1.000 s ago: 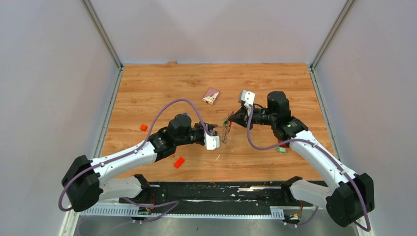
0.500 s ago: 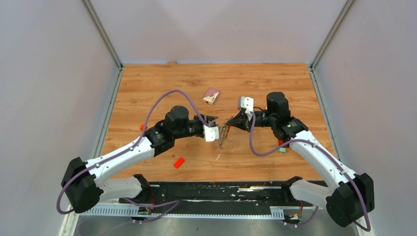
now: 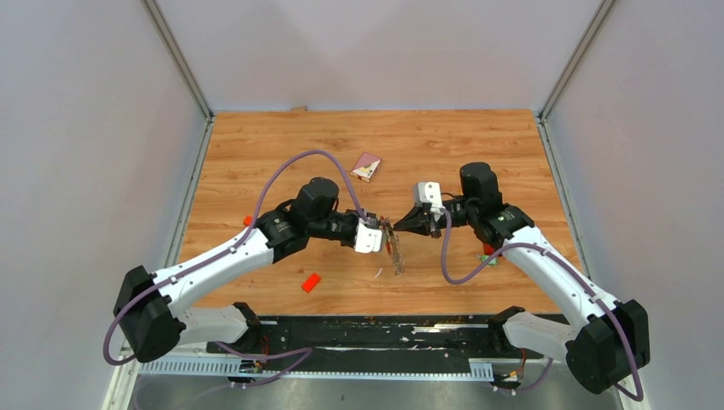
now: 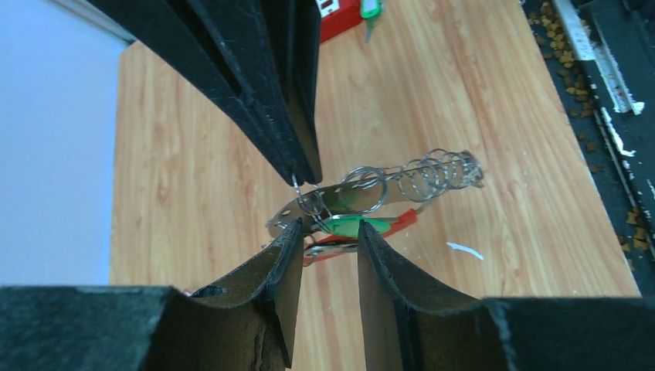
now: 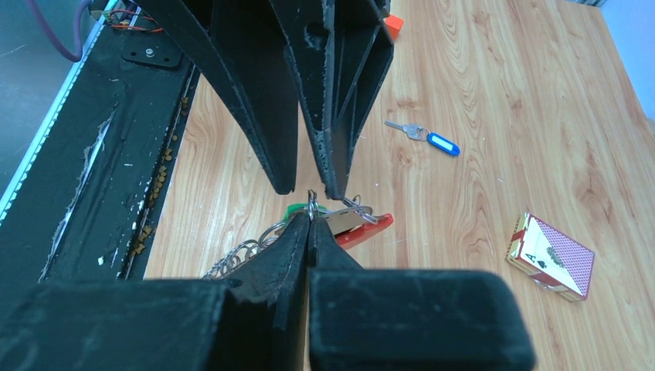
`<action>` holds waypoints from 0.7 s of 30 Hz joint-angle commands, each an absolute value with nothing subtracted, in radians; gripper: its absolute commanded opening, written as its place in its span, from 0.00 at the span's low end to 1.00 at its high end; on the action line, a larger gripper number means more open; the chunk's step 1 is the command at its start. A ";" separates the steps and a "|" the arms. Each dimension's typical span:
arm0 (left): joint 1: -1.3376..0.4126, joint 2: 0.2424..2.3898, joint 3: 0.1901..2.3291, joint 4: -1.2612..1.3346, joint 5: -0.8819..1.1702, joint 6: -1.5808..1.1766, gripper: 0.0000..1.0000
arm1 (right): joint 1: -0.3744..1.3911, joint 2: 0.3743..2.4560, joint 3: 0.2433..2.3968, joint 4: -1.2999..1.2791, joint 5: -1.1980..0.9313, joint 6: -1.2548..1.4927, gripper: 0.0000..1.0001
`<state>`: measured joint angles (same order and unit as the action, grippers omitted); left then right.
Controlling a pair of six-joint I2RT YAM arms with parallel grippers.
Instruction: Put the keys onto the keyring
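Note:
The keyring [image 3: 394,250] hangs in the air at the table's middle: a grey metal strip with several wire rings [image 4: 386,182], a red strap [image 4: 395,222] and a green tag [image 4: 351,226]. My right gripper [image 5: 310,215] is shut on a wire ring at the bunch's top end; it also shows in the top view [image 3: 398,229]. My left gripper [image 4: 328,230] is open, its tips either side of the green tag, facing the right gripper [image 3: 378,231]. A blue-tagged key [image 5: 429,137] lies on the table. Another green-tagged key [image 3: 487,252] lies by the right arm. No black-tagged key shows.
A card box [image 3: 367,166] lies at the back middle. Small orange blocks lie at the front left [image 3: 311,282] and by the left arm [image 3: 248,221]. A red block [image 4: 340,14] lies beside the green-tagged key. Metal rails edge the table's sides.
Both grippers have moved nearer the front with the bunch between them. The bunch now hangs lower. The left gripper has closed in on it from the left.

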<state>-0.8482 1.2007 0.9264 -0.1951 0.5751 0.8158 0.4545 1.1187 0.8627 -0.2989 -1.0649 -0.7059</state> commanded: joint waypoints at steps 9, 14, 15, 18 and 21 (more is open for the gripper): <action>-0.845 1.228 0.947 -0.121 0.648 0.692 0.37 | 0.449 1.121 0.855 -0.283 -1.128 -0.753 0.00; -0.845 1.229 0.938 -0.078 0.623 0.653 0.34 | 0.449 1.123 0.854 -0.280 -1.125 -0.752 0.00; -0.845 1.230 0.938 -0.077 0.623 0.651 0.33 | 0.449 1.123 0.854 -0.279 -1.123 -0.752 0.00; -0.845 1.238 0.939 -0.078 0.622 0.647 0.29 | 0.449 1.121 0.854 -0.276 -1.121 -0.749 0.00; -0.845 1.245 0.937 -0.078 0.621 0.644 0.23 | 0.448 1.119 0.851 -0.272 -1.119 -0.746 0.00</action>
